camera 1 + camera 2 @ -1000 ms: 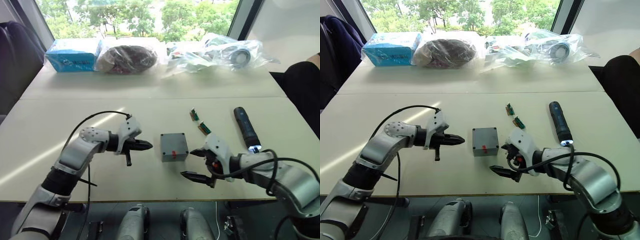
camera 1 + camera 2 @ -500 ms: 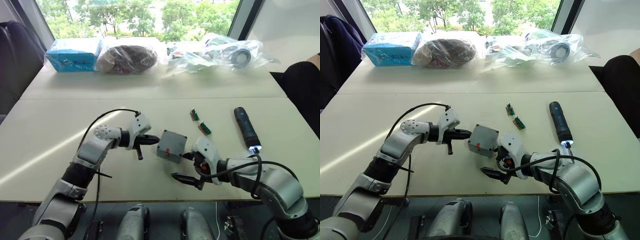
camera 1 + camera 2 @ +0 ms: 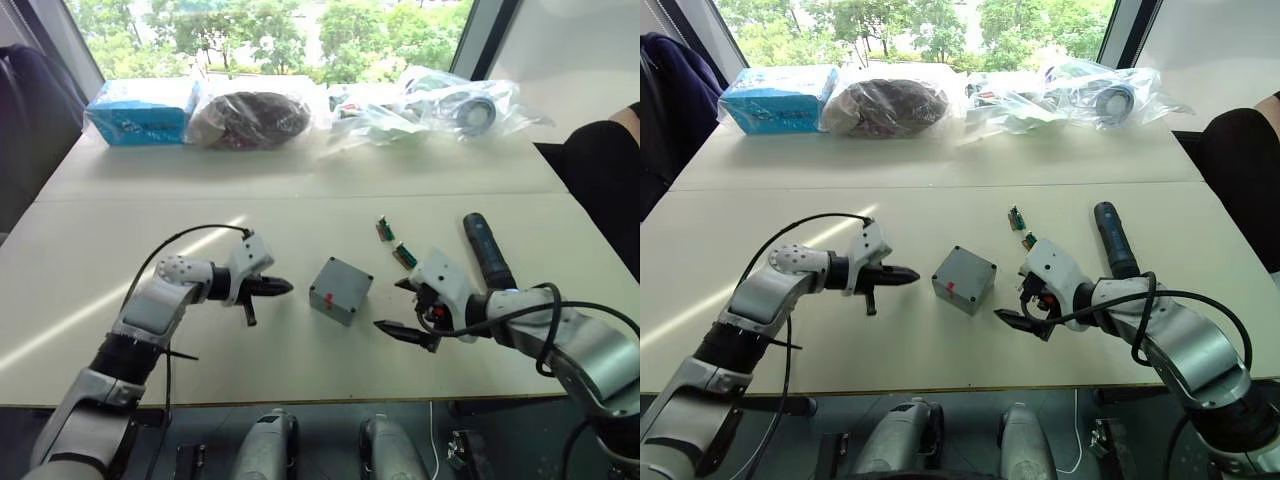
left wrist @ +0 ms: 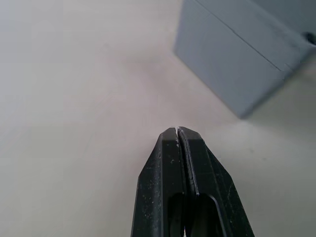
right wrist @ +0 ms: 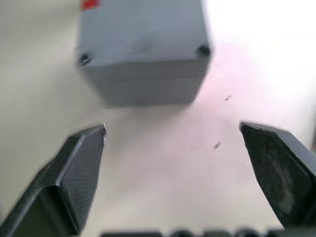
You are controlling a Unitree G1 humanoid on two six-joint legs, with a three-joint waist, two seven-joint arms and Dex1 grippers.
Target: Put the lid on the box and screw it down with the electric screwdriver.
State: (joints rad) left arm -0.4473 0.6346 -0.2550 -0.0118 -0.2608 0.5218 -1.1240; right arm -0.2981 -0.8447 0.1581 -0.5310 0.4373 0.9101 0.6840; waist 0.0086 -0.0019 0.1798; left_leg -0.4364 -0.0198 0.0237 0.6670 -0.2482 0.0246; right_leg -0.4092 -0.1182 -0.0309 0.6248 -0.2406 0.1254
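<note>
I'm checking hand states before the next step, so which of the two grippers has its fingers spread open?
The right gripper: its two black fingers stand wide apart, facing the grey box. The left gripper has its fingers pressed together.

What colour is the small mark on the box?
Red, on the grey box; clearest in the left eye view.

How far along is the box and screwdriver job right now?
Looks done: the lid appears seated on the box, screw holes visible at two corners. In hand: nothing; the left gripper is shut and empty beside the box, and the right gripper is open, facing it. Left: picking up the electric screwdriver, lying on the table, and driving screws.
</note>
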